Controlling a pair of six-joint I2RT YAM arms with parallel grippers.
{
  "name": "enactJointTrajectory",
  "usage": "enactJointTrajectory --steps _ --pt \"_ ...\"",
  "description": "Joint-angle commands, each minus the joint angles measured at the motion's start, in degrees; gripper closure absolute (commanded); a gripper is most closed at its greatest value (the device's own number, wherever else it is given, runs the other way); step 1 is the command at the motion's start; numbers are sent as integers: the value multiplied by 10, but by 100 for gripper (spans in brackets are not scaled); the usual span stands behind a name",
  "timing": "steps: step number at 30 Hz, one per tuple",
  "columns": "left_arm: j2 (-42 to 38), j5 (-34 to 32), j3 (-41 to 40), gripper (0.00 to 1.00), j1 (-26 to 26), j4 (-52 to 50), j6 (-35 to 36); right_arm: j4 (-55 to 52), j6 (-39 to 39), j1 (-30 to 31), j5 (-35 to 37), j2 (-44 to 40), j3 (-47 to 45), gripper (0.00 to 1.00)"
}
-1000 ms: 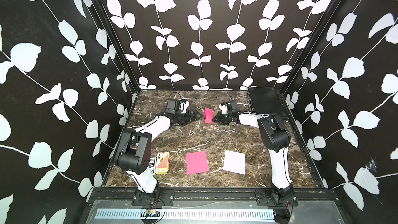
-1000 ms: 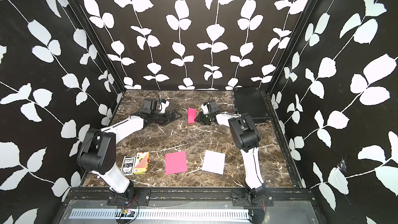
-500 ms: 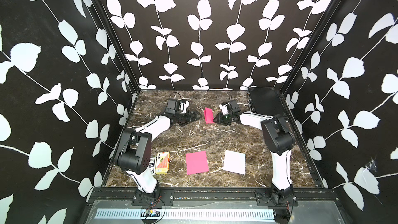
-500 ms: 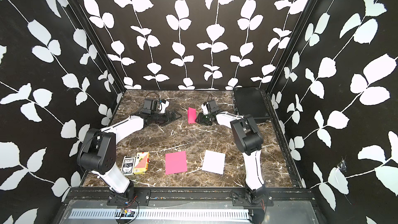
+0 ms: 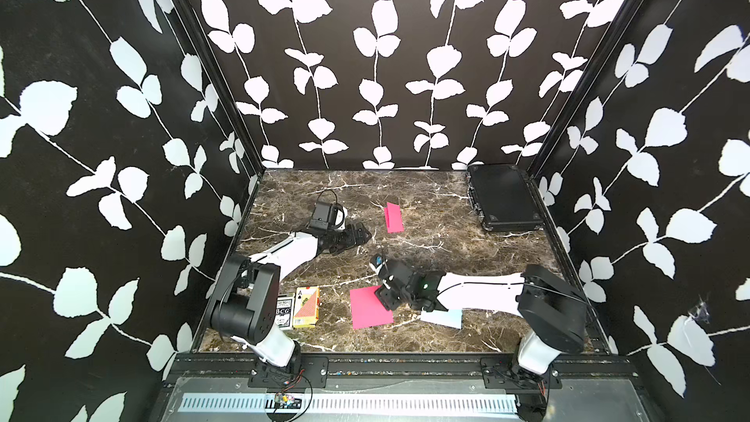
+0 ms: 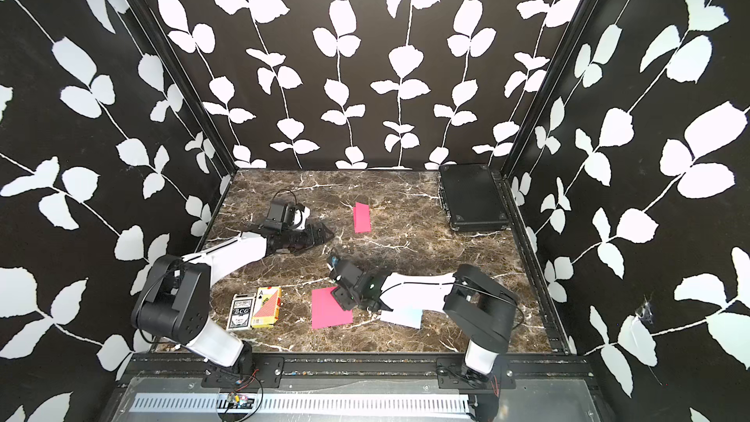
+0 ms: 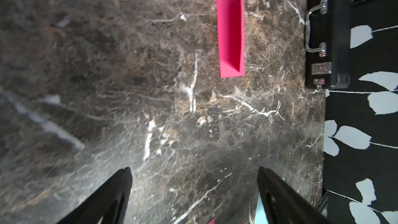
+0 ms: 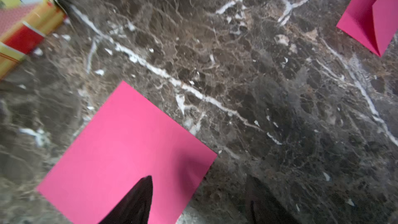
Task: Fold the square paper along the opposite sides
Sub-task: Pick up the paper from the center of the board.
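Observation:
A flat pink square paper (image 5: 369,308) (image 6: 329,307) (image 8: 129,154) lies near the table's front. My right gripper (image 5: 383,296) (image 6: 341,297) (image 8: 200,182) hangs low over its right edge, open. One finger is above the sheet, the other above bare marble, and nothing is gripped. A folded pink paper (image 5: 393,218) (image 6: 361,218) (image 7: 231,33) (image 8: 372,16) rests further back, its flap standing slightly ajar. My left gripper (image 5: 363,233) (image 6: 326,233) (image 7: 193,169) hangs above the marble left of the folded paper, open and empty.
A pale blue paper (image 5: 444,318) (image 6: 401,316) lies partly under my right arm. Two playing-card boxes (image 5: 306,306) (image 6: 266,306) sit front left. A black case (image 5: 503,196) (image 7: 327,31) stands at the back right corner. Patterned walls close in three sides.
My right gripper has opened, left the folded pink paper at the back and swung forward to the flat pink square. The left arm has barely moved.

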Motion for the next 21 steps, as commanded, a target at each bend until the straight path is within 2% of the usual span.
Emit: enactJointTrajectory --steps 1,6,12,21 --pt "-34 -21 -16 6 -3 -10 -5 19 -28 10 99 19 -27 27" --pt "-31 -11 -15 6 -2 -17 -2 39 -28 8 132 36 -47 26" --pt "-26 -9 -8 8 -3 -28 5 58 -35 -23 144 40 -59 27" --pt "-9 17 -21 11 -5 -27 7 80 -85 -81 80 31 -57 27"
